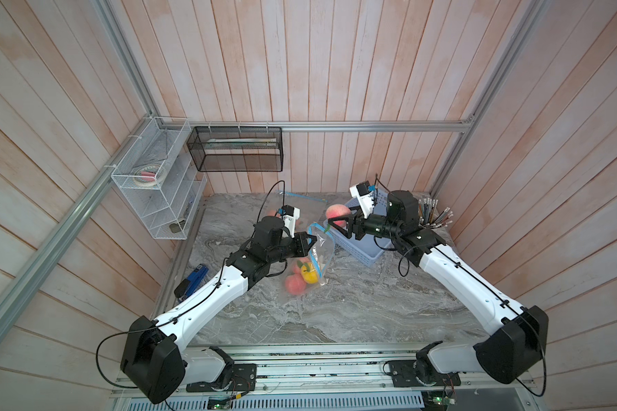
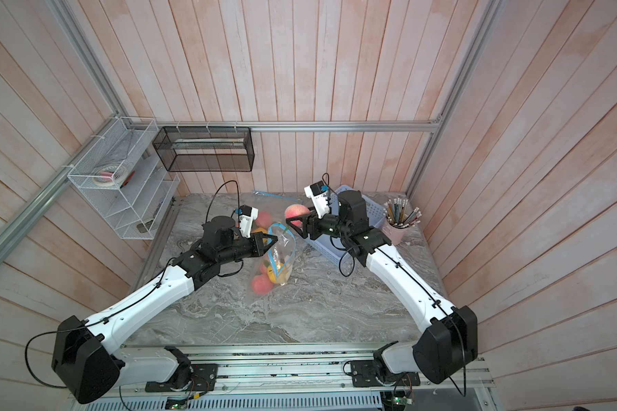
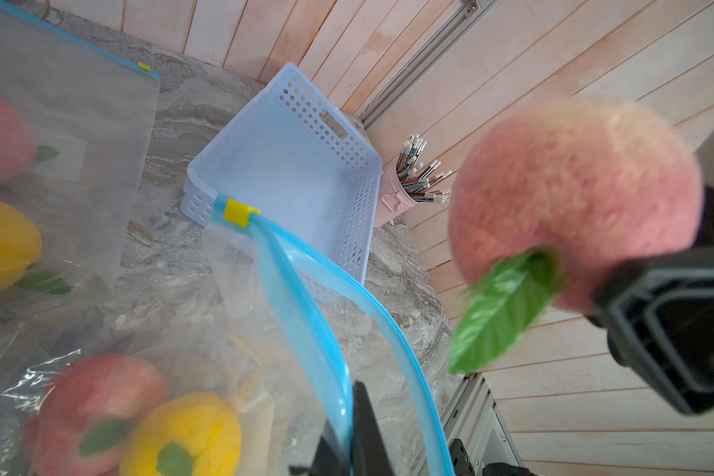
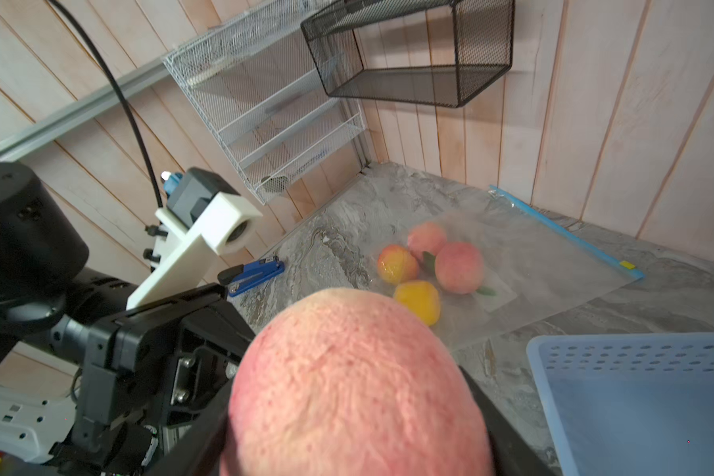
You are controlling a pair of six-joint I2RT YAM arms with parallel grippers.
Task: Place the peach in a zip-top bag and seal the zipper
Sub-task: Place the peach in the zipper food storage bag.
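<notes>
In both top views, the grey marbled table [image 1: 353,313] carries a pale blue plastic basket [image 1: 353,251] and, beside it, a clear zip-top bag with a blue zipper [image 1: 324,251], its mouth open and fruit [image 1: 309,273] inside. The pink peach with a green leaf [image 1: 336,212] hangs just beside that mouth, outside the bag, clamped between the right fingers [image 3: 668,313]. The left fingers [image 3: 365,428], closed, pinch the bag's zipper edge.

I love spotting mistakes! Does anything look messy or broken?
Nothing spilled or broken. The blue basket sits crooked on the table, and the zip-top bag is held by one rim in the left gripper.
</notes>
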